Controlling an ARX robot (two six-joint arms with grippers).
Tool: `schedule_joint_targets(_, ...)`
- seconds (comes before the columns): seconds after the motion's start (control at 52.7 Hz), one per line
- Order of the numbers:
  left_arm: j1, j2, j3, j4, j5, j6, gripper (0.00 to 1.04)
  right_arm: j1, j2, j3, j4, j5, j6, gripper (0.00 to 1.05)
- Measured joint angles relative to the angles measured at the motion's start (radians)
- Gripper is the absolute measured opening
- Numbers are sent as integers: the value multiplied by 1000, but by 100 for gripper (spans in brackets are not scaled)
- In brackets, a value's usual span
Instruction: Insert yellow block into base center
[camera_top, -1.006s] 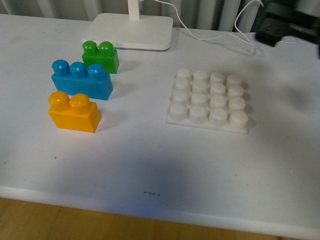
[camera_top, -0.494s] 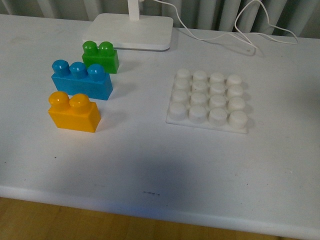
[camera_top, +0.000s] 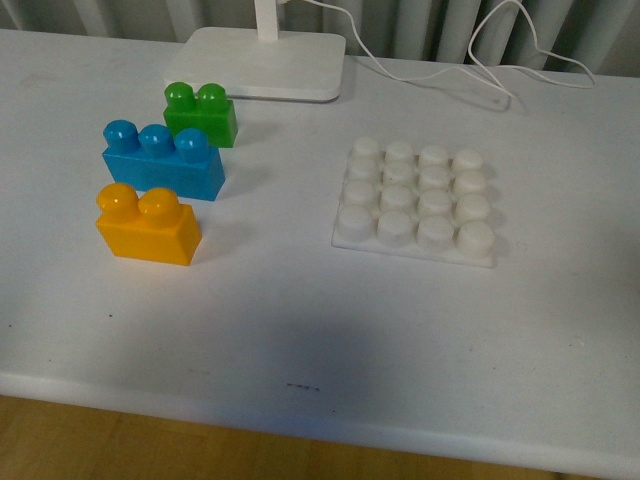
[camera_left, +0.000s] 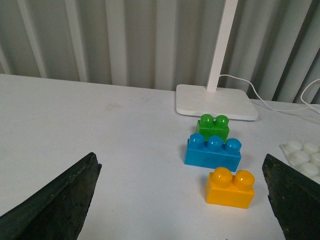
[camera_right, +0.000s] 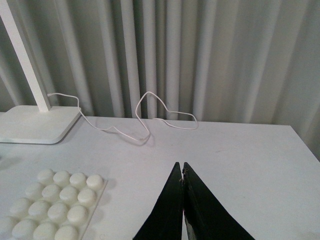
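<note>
Front view: the yellow block (camera_top: 148, 225) stands studs-up on the table (camera_top: 300, 330), well left of the base (camera_top: 416, 203), and the blue brick (camera_top: 163, 160) and green brick (camera_top: 201, 111) are also left of the base, further back. Left wrist view: the left gripper (camera_left: 178, 157) gapes wide, holding nothing, and the block (camera_left: 230, 188) sits apart from the base (camera_left: 302, 155). Right wrist view: the right gripper (camera_right: 182, 170) has its fingers pressed together, empty, near the base (camera_right: 55, 202).

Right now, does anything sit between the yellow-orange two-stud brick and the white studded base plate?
Nothing visible does: the yellow-orange plastic brick and the flat white studded plate have only tabletop between them.
</note>
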Motion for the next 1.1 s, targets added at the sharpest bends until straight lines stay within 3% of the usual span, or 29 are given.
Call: schedule_joint_targets(1.101,0,0,0,0,0,0,98,0,-435,-115,-304,3,0,1)
